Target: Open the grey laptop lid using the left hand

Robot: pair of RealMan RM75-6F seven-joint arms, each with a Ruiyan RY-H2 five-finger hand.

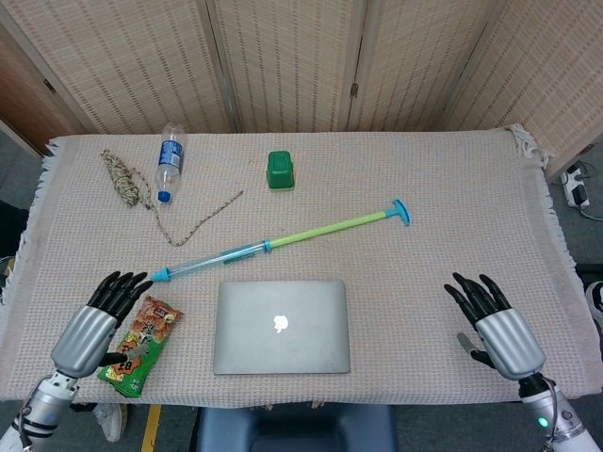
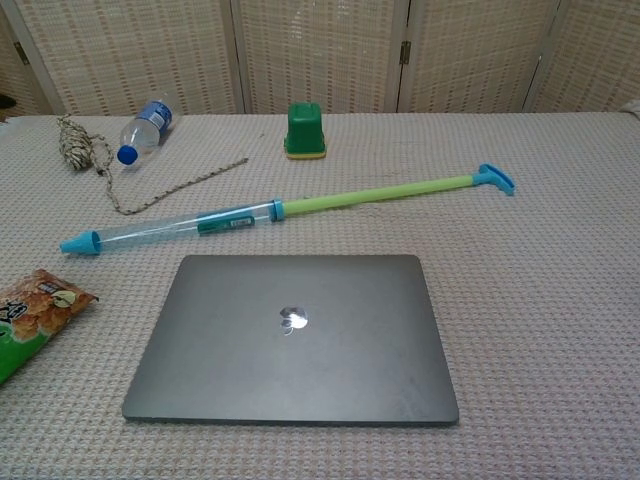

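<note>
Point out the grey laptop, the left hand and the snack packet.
grey laptop (image 1: 281,326), head view, on the closed lid's logo.
left hand (image 1: 88,335), head view, on its silver back.
snack packet (image 1: 132,362), head view, on its green lower half.

Apple logo on grey laptop lid (image 1: 281,326), large characters on snack packet (image 1: 139,346) unreadable
</note>
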